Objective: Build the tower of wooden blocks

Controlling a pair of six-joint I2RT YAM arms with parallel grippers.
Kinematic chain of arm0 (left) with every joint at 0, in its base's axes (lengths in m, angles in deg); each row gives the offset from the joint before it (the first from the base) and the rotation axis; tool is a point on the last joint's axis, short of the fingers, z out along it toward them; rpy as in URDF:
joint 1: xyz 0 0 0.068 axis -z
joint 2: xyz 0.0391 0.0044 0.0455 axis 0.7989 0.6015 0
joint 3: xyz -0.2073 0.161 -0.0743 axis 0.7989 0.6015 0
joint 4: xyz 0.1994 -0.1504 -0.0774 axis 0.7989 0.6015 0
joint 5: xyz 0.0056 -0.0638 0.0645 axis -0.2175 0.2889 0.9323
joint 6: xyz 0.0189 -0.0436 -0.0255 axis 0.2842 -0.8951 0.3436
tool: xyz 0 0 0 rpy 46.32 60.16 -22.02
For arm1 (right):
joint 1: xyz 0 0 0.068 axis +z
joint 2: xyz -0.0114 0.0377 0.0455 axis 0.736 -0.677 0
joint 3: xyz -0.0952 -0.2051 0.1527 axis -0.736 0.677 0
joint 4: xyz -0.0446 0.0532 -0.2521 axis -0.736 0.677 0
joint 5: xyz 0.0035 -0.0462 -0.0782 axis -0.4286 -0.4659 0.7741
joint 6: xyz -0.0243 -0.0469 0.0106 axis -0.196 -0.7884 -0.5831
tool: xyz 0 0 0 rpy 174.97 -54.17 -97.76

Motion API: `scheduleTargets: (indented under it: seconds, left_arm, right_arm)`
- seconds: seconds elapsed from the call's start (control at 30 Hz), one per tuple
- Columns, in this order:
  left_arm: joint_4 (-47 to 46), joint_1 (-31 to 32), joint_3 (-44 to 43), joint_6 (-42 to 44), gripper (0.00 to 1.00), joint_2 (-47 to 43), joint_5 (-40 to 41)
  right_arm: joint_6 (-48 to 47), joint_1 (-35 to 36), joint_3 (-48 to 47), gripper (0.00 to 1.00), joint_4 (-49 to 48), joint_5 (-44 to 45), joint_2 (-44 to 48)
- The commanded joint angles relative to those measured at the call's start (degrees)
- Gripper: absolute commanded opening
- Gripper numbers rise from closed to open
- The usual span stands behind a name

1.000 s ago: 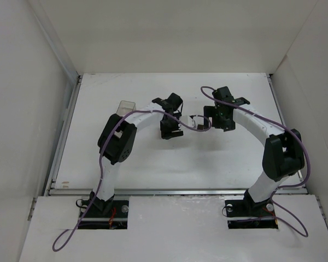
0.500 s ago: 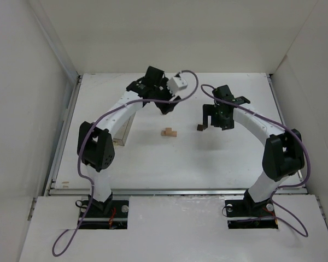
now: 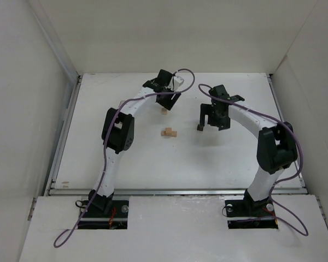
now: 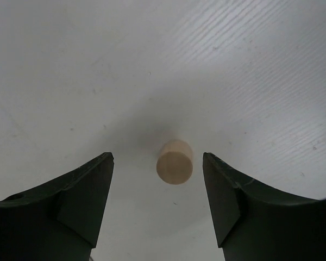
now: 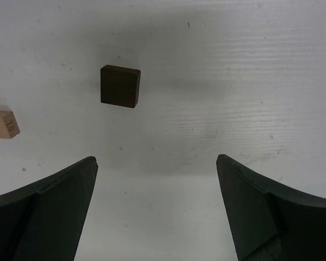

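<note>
Some wood pieces lay apart on the table (image 3: 126,158); a stack was already begun. Left gripper (image 4: 157,157) was held spread over a pale round piece (image 4: 174,162) at frame centre. Right gripper (image 5: 156,157) was likewise spread, with the dark brown cube (image 5: 120,86) at upper left and the tan oblong block (image 5: 2,124) at the left edge. Judged: pick-up step; a squared descent and closure was called for next.

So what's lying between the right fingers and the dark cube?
Nothing but bare white table. The right wrist view shows the dark cube lying ahead of the open right fingers, apart from both.
</note>
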Motion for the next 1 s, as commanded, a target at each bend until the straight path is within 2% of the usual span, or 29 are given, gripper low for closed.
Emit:
scheduleTargets:
  seconds: [0.0, 0.4, 0.77, 0.97]
  left_arm:
    - [0.1, -0.5, -0.4, -1.7, 0.62, -2.4, 1.6]
    - [3.9, -2.0, 0.1, -4.0, 0.43, 1.7, -0.1]
    - [5.5, -2.6, 0.1, -5.3, 0.43, 2.3, -8.7]
    - [2.4, -2.6, 4.3, -6.7, 0.55, -2.0, -11.6]
  right_arm:
    - [1.4, -0.1, -2.3, 0.95, -2.5, -0.3, -1.4]
    - [2.0, 0.4, -3.4, 0.95, -2.5, 0.3, -2.7]
    - [2.0, 0.4, -3.9, 0.95, -1.5, 1.3, -2.2]
    - [2.0, 0.4, -2.9, 0.95, -1.5, 1.9, -1.5]
